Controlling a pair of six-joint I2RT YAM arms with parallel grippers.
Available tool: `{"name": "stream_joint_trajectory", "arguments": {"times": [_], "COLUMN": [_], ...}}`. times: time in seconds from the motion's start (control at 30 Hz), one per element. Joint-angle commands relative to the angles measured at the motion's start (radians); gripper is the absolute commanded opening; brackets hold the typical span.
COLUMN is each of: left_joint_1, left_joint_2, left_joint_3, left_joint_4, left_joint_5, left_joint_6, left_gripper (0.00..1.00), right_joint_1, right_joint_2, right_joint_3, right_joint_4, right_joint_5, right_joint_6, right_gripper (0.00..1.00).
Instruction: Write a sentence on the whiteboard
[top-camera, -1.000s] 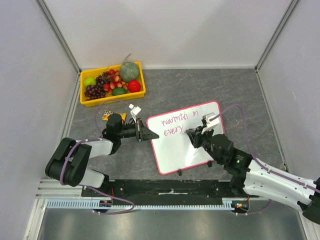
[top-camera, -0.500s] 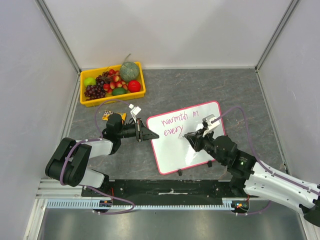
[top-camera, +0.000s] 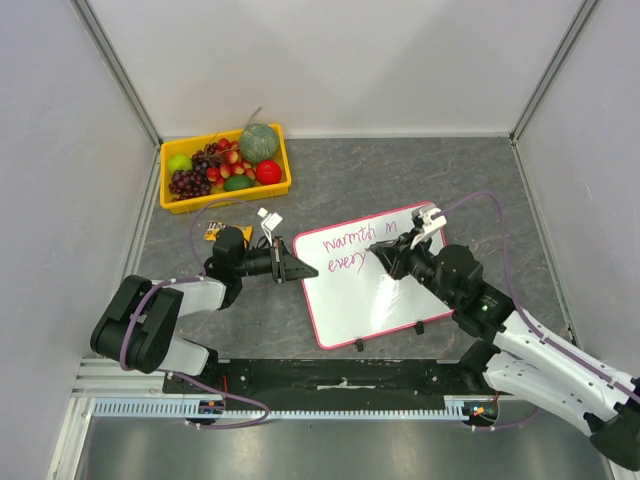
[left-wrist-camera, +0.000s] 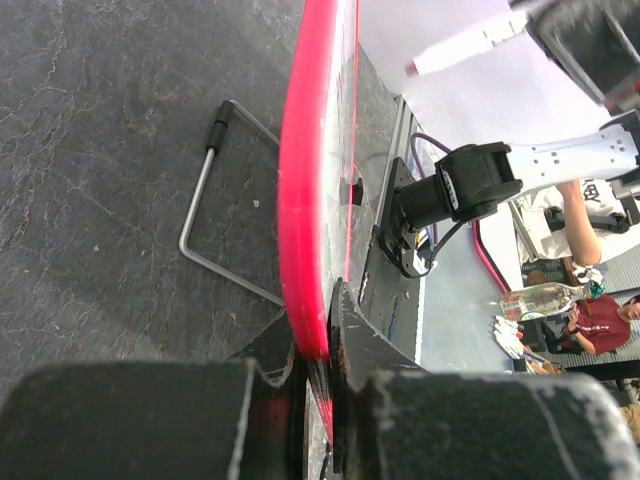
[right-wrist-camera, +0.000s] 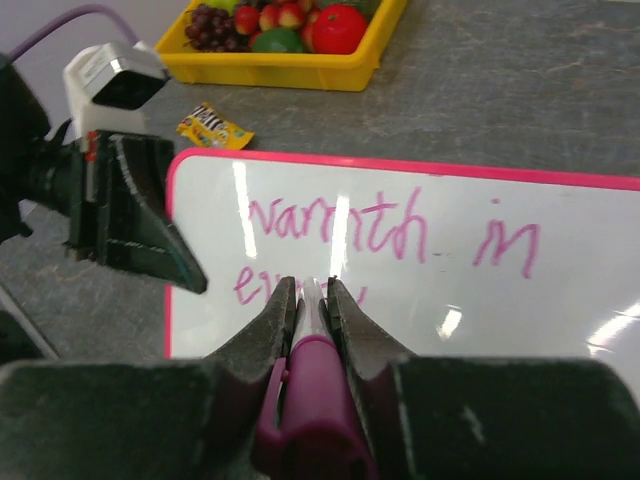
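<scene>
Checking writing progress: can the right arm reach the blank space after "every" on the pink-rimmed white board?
Probably yes: the right gripper, shut on a magenta marker, is beside that word on the pink-rimmed whiteboard, nothing lies there, and the left gripper only clamps the board's left edge.

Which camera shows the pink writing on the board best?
The right wrist view: the sentence is large and readable, though the marker hides part of it. The top view shows it small; the left wrist view sees the whiteboard edge-on, no letters.
</scene>
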Motion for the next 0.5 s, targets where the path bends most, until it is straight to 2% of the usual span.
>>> {"name": "stream_joint_trajectory", "arguments": {"times": [0.0,0.13,0.47], "left_joint_1": [-0.016,-0.016,-0.016], "left_joint_2": [0.02,0.02,0.025], "left_joint_3": [-0.02,-0.02,-0.018], "left_joint_4": [-0.047,-0.047,-0.048], "left_joint_5": [-0.026,-0.029,-0.026], "left_joint_6": [0.221,0.221,0.221], "left_gripper": [0.02,0.02,0.02], "right_joint_1": [-0.16,-0.257,-0.272], "right_joint_2": [0.003,-0.002,-0.01], "right_joint_3": [0.056,0.05,0.019], "right_joint_4": [0.038,0.024,0.009], "right_joint_5": [-0.172,-0.245,-0.164], "right_joint_6": [0.004,0.005,-0.042], "right_gripper": [0.0,0.0,0.0]}}
